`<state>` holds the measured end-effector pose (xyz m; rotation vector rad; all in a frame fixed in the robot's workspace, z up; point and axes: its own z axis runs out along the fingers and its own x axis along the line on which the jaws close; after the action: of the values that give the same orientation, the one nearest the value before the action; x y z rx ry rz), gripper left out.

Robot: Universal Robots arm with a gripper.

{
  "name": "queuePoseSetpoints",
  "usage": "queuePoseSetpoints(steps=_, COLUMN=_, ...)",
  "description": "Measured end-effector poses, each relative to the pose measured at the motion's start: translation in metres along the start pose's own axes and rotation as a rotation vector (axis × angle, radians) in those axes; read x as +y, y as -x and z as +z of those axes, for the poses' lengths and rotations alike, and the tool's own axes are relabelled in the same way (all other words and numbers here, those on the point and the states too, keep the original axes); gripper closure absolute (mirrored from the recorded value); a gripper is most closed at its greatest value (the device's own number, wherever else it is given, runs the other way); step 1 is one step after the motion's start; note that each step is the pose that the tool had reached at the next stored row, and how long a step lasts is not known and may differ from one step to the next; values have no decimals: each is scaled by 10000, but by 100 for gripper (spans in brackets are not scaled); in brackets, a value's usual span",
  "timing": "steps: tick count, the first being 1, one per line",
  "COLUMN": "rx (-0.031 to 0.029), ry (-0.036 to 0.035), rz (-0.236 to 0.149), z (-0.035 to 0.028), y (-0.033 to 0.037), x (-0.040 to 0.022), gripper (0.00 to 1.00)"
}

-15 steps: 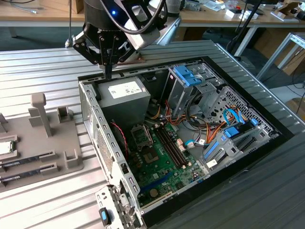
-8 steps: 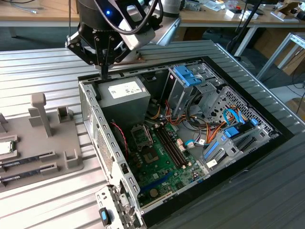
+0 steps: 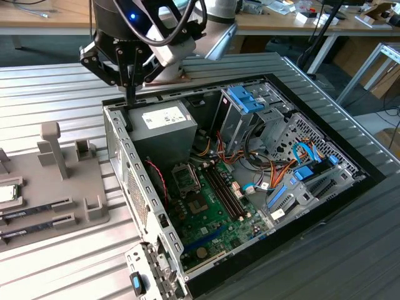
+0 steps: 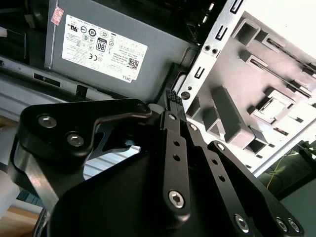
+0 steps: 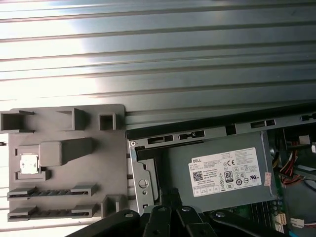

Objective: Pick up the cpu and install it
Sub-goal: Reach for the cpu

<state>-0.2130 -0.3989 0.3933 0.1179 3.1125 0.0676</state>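
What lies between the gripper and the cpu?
In the first wrist view, the case's metal side wall and a stretch of the grey holder lie between the gripper and the cpu.

The place is a robotics lab or electronics workshop. A robot arm (image 3: 147, 25) hung with looped black cables stands over a ribbed metal table (image 3: 62, 87). On that table lies a desktop computer case (image 3: 134, 187) with its side off, so the green motherboard (image 3: 212, 206), the power supply (image 3: 165, 122) and bundles of coloured wiring are bare. Near the table's edge on the exterior view's left sits a grey moulded tray (image 3: 44, 181) whose pockets hold the cpu (image 3: 6, 192) and two memory sticks (image 3: 37, 209). Beyond the table's far edge stand wooden workbenches (image 3: 44, 22) littered with cables and small parts.
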Motion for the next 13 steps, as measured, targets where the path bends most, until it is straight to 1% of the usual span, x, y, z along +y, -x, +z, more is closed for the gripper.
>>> queuePoseSetpoints(steps=13, rx=0, ry=0, rz=1, z=-4, y=-139, x=-10, gripper=89)
